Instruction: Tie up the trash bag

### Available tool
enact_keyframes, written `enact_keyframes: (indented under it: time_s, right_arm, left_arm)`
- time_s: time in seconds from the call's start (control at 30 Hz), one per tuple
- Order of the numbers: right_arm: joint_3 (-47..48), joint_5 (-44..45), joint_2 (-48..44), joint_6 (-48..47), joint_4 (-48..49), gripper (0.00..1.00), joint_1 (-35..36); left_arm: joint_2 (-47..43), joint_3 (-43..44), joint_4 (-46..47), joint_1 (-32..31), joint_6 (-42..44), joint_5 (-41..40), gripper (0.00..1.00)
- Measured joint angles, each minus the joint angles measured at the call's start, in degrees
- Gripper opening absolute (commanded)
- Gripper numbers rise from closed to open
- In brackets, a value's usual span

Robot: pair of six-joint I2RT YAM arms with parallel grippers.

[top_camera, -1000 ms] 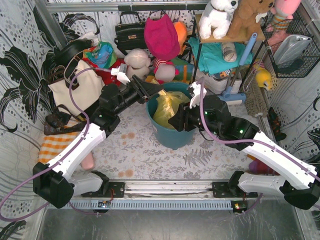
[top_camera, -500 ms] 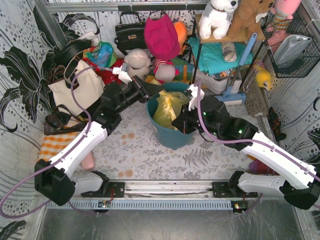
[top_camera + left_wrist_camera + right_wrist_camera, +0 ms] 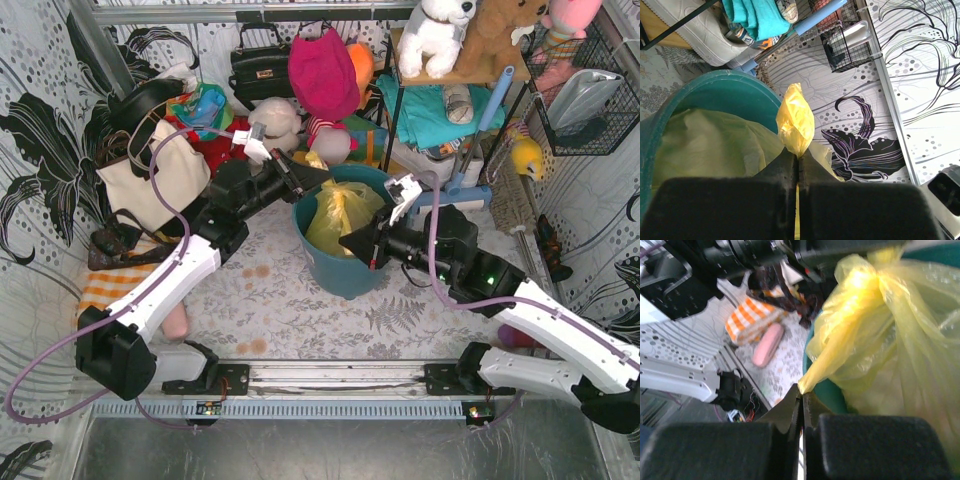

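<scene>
The yellow-green trash bag (image 3: 340, 215) sits inside the teal round bin (image 3: 345, 265), its top gathered. My left gripper (image 3: 320, 181) is at the bin's far left rim, shut on a bunched yellow flap of the bag (image 3: 795, 120). My right gripper (image 3: 349, 241) is at the bin's near right side, shut on a stretched corner of the bag (image 3: 840, 347), pulled taut away from a gathered knot-like bunch (image 3: 872, 270). The bag's body fills the bin in the left wrist view (image 3: 705, 145).
A cream tote bag (image 3: 150, 175) stands at the left. Plush toys (image 3: 325, 80), a black handbag (image 3: 260, 65) and a shelf with teal cloth (image 3: 430, 110) crowd behind the bin. An orange checked cloth (image 3: 110, 285) lies at the left on the floral mat (image 3: 300, 310).
My right gripper has closed on its corner of the bag and turned a little. My left gripper has shifted slightly at the rim.
</scene>
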Motion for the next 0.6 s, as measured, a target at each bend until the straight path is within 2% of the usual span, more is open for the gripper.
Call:
enact_keyframes:
  time_s: [0.13, 0.37, 0.6]
  right_arm:
    - [-6.1, 0.61, -1.46, -2.93, 13.22, 0.0, 0.0]
    - [-21.07, 5.53, -1.6, -14.69, 42.75, 0.0, 0.0]
    - [-25.29, 11.98, 1.29, -22.43, 62.82, 0.0, 0.0]
  left_arm:
    - [0.02, 0.0, -0.13, 0.02, 0.44, -0.02, 0.0]
    - [1.07, 0.0, -1.11, 0.02, 2.8, -0.94, 0.0]
    - [1.77, 0.0, -4.42, 0.0, 5.62, -3.78, 0.0]
